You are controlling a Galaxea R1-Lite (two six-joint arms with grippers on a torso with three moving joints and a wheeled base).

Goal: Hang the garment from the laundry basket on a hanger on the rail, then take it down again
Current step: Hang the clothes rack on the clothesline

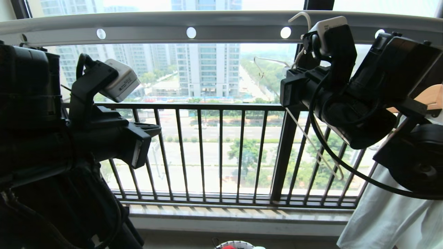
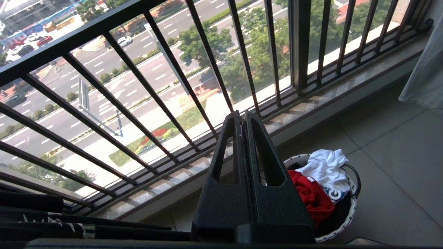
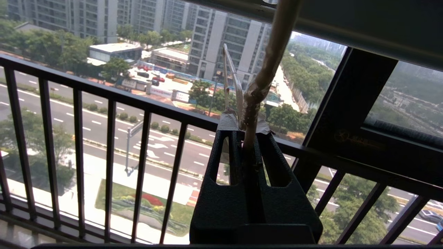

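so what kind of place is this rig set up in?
Likely a high-rise apartment's enclosed laundry balcony: a drying rail overhead with a wire hanger held in front of it, a laundry basket of clothes on the tiled floor, and a barred window railing overlooking streets and towers far below.

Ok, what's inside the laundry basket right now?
In the laundry basket lies the crumpled red garment, with a white T-shirt bearing blue print beside and partly over it. The closed left claw hides the basket's near side; anything underneath is covered.
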